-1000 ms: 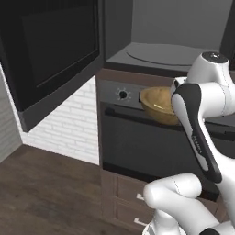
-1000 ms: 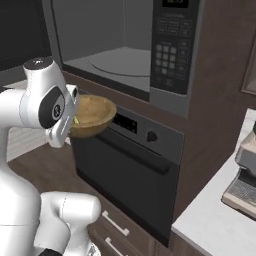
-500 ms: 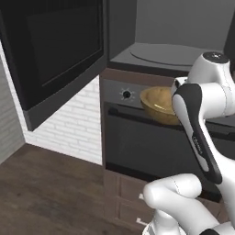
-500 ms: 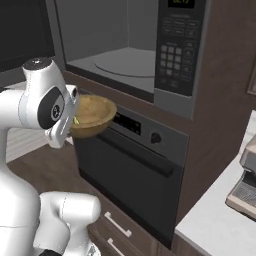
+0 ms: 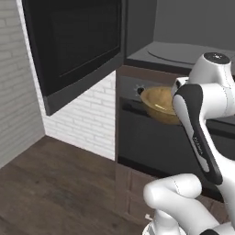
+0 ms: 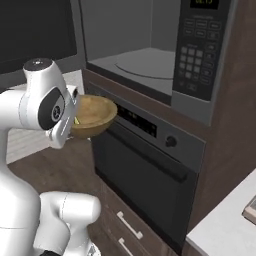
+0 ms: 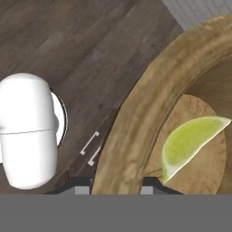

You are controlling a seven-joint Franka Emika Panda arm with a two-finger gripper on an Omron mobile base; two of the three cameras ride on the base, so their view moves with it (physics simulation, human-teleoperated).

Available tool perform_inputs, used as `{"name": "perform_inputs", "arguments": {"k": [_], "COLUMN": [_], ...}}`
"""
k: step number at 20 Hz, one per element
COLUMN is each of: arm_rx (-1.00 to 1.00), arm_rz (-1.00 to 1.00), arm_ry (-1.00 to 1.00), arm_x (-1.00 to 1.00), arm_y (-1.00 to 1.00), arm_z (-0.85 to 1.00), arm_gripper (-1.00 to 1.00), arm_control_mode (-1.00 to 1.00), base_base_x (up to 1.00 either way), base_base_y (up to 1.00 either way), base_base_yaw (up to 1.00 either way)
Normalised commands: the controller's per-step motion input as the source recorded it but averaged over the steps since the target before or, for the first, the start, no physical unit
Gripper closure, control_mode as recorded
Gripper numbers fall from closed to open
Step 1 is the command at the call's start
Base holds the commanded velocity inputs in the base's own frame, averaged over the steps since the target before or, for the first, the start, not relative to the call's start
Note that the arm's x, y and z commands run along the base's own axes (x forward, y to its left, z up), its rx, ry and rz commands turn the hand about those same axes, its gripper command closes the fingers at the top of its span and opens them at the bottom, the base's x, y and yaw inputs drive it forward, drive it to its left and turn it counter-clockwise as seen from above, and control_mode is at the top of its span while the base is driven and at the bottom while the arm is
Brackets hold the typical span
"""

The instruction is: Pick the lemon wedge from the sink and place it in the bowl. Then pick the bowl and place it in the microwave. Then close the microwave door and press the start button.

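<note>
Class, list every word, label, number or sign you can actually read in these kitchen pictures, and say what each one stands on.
No text can be quoted with certainty.
Microwave display: pale digits, cut off by the top edge and blurred, unreadable.
Microwave keypad: button marks too small to read.
Oven panel display: faint marks, too blurred to read.
Bowl, lemon wedge, microwave door: no lettering.

L/R base cams behind arm, both on bowl (image 5: 158, 104) by microwave (image 6: 145, 65), hand cam close, looking down into bowl
</note>
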Motion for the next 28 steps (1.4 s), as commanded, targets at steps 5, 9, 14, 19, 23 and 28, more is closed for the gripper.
{"name": "perform_inputs", "arguments": {"k": [5,9,14,19,23,28], "arm_rx": [0.00,0.00,0.00,0.00,0.00,0.00], "arm_rz": [0.00,0.00,0.10,-0.15,-0.35,-0.36], "arm_ry": [0.00,0.00,-0.22,-0.27,-0.30,-0.13], "arm_x": [0.00,0.00,-0.33,-0.34,-0.13,-0.04], "arm_y": [0.00,0.00,0.00,0.03,0.03,0.00], "arm_z": [0.00,0.00,0.34,0.57,0.55,0.67], "arm_gripper": [1.00,1.00,1.00,1.00,1.00,1.00], "arm_control_mode": [1.00,1.00,-1.00,-1.00,-1.00,-1.00], "base_base_x": [-0.34,-0.39,0.00,0.00,0.00,0.00], "base_base_y": [0.04,0.00,0.00,0.00,0.00,0.00], "base_base_yaw": [0.38,0.36,0.00,0.00,0.00,0.00]}}
